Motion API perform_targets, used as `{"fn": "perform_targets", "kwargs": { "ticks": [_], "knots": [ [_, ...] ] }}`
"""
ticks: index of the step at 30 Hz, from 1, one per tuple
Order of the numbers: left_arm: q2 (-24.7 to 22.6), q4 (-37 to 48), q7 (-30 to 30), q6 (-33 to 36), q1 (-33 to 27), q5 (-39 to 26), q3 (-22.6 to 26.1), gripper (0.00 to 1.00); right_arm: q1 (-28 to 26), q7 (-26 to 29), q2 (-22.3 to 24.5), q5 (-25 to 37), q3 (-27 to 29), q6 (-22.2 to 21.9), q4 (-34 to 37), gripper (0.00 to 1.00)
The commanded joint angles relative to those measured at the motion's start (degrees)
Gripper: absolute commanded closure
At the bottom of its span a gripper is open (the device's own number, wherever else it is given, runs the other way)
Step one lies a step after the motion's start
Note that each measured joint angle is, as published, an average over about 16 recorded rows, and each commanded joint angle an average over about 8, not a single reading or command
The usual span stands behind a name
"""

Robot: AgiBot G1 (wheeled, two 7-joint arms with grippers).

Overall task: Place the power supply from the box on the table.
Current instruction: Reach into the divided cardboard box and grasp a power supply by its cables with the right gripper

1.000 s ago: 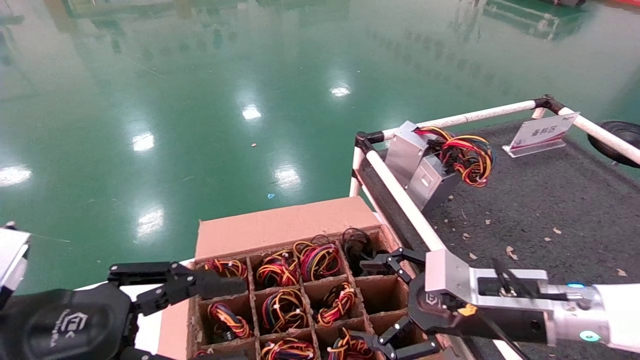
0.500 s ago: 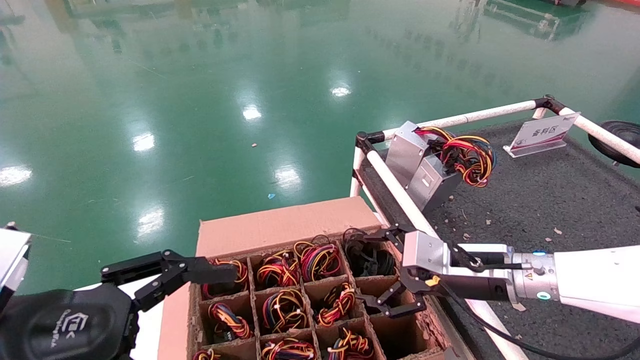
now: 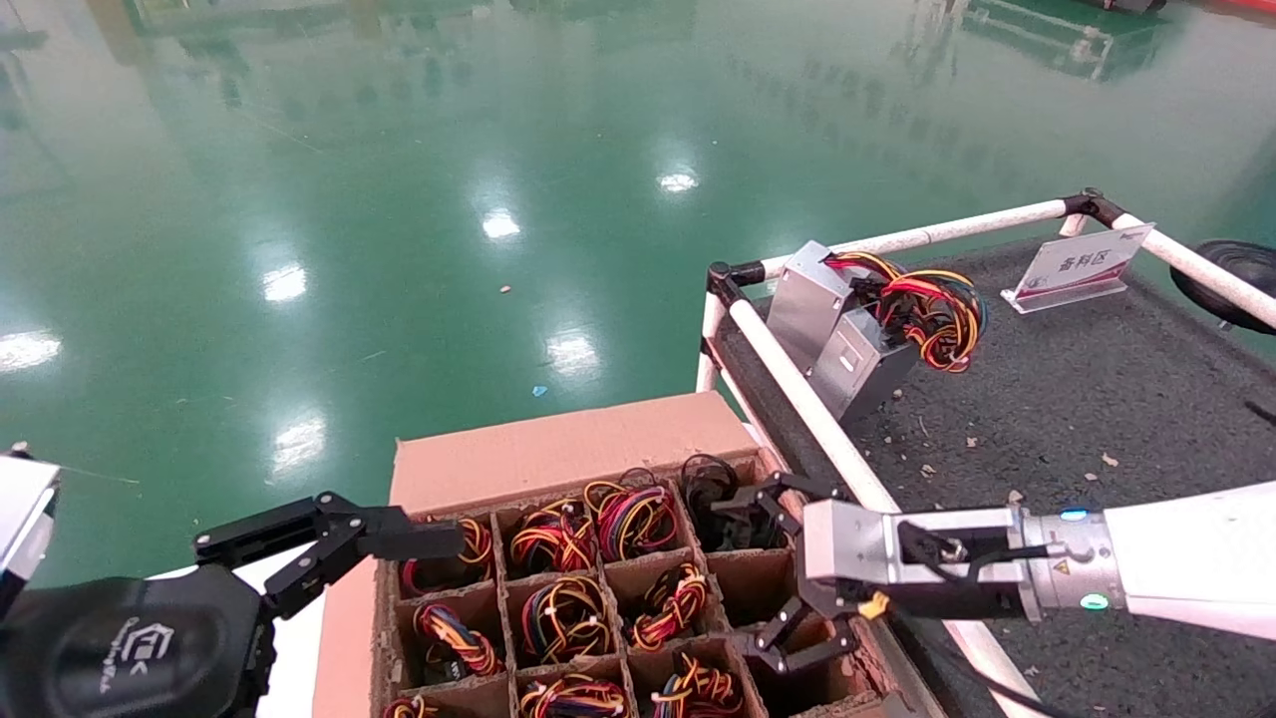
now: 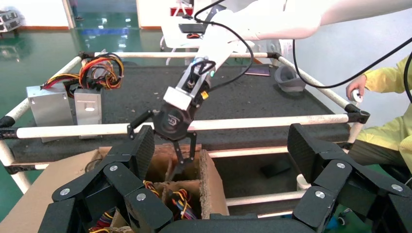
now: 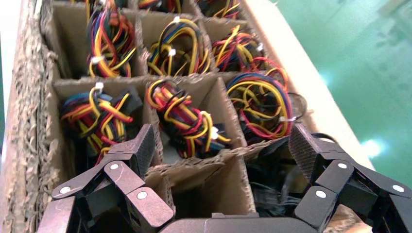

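Right gripper point(image 3: 773, 573), arm reaching in from the right, hangs over the right column of the box point(image 3: 558, 449), jaws spread wide and empty, straddling a corrugated cardboard divider. Left gripper point(image 3: 329, 558) hovers at the box's left edge, also wide open. Two silver metal power supplies point(image 3: 832, 329) lean together on the table point(image 3: 1077, 399) at its far-left corner, wire bundles on top.

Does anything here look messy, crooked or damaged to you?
Yes. Two power supplies on the table lean tilted against its white rail instead of lying flat, scraps litter the mat, and the box has ragged, frayed cardboard edges.
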State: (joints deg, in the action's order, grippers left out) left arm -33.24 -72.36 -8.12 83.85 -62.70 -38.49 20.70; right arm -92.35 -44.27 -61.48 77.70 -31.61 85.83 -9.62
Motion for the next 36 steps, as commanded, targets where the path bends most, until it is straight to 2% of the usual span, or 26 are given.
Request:
{"fn": "perform_targets", "kwargs": {
  "ticks": [1,3,4,5,7,12,14,22,36],
  "knots": [
    [0.0,0.0,0.0,0.0,0.0,0.0,0.0,0.0,-0.32,-1.39,-0.47,0.68,-0.46,-0.01,0.99,0.0],
    [0.0,0.0,0.0,0.0,0.0,0.0,0.0,0.0,-0.65,-2.35,-0.84,0.97,-0.65,-0.08,1.81,0.0],
    [0.0,0.0,0.0,0.0,0.0,0.0,0.0,0.0,-0.82,-2.76,-1.02,1.08,-0.71,-0.09,2.21,0.03],
    [0.0,0.0,0.0,0.0,0.0,0.0,0.0,0.0,-0.99,-3.14,-1.18,1.16,-0.77,-0.09,2.61,0.09],
    [0.0,0.0,0.0,0.0,0.0,0.0,0.0,0.0,-1.29,-3.79,-1.46,1.27,-0.84,-0.03,3.34,0.27],
    [0.0,0.0,0.0,0.0,0.0,0.0,0.01,0.0,-1.74,-5.2,-2.03,1.19,-0.79,0.24,4.92,0.87],
    [0.0,0.0,0.0,0.0,0.0,0.01,0.01,0.0,-1.84,-5.68,-2.22,1.16,-0.78,0.45,5.43,0.98],
    [0.0,0.0,0.01,-0.01,0.0,0.01,0.01,0.0,-2.22,-7.01,-3.3,1.55,-1.07,0.91,6.77,1.0],
    [0.01,0.0,0.01,-0.01,-0.01,0.01,0.02,0.0,-3.54,-8.4,-5.26,3.01,-2.04,-2.51,8.01,1.0]
  ]
}}
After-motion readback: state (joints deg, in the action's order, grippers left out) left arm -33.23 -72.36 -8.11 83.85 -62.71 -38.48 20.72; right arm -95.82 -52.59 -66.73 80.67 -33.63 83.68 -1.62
